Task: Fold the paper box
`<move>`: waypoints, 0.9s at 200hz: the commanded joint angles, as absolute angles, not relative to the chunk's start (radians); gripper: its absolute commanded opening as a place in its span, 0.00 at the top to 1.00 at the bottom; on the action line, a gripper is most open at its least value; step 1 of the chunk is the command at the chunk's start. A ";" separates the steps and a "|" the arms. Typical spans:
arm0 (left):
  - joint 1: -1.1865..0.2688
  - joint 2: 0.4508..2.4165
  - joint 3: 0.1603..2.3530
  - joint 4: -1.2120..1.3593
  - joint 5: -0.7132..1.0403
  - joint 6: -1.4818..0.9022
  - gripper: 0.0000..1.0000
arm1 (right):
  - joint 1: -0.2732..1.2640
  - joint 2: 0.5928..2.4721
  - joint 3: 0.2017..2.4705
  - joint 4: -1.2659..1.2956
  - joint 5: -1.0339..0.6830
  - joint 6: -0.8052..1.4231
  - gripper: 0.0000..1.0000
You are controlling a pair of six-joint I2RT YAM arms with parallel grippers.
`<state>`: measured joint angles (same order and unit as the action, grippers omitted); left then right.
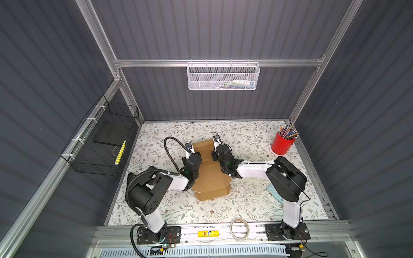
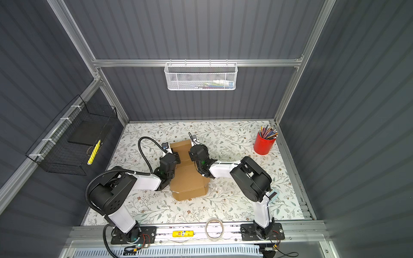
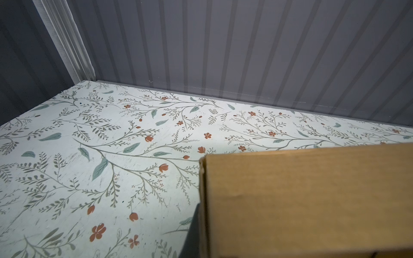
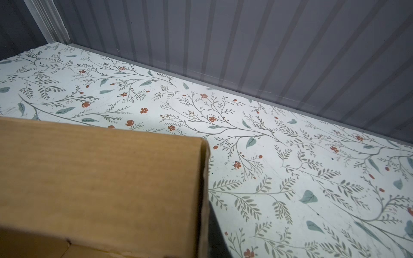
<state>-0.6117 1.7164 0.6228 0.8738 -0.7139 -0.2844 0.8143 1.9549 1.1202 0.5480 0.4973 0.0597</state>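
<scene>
- The paper box (image 1: 212, 178) lies at the centre of the floral surface (image 1: 245, 136), between the two arms. The flaps at its near end are partly folded up, and its far panel extends toward the back wall.
- The left pincer (image 1: 197, 154) is closed on the left edge of that far panel.
- The right pincer (image 1: 213, 155) is closed on the right edge of the same panel.
- In both wrist views, the brown panel sits close to the camera.
- A red pencil cup (image 1: 282, 144) stands well apart, near the far right corner.
</scene>
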 commanded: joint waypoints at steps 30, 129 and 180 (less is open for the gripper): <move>-0.604 1.719 0.638 0.714 -0.733 -0.262 1.00 | 0.811 1.932 1.149 0.539 0.492 0.087 0.85; -0.604 1.717 0.638 0.707 -0.741 -0.249 1.00 | 0.818 1.900 1.096 0.540 0.508 0.136 0.64; -0.604 1.707 0.634 0.706 -0.737 -0.231 1.00 | 0.816 1.879 1.103 0.575 0.498 0.078 0.58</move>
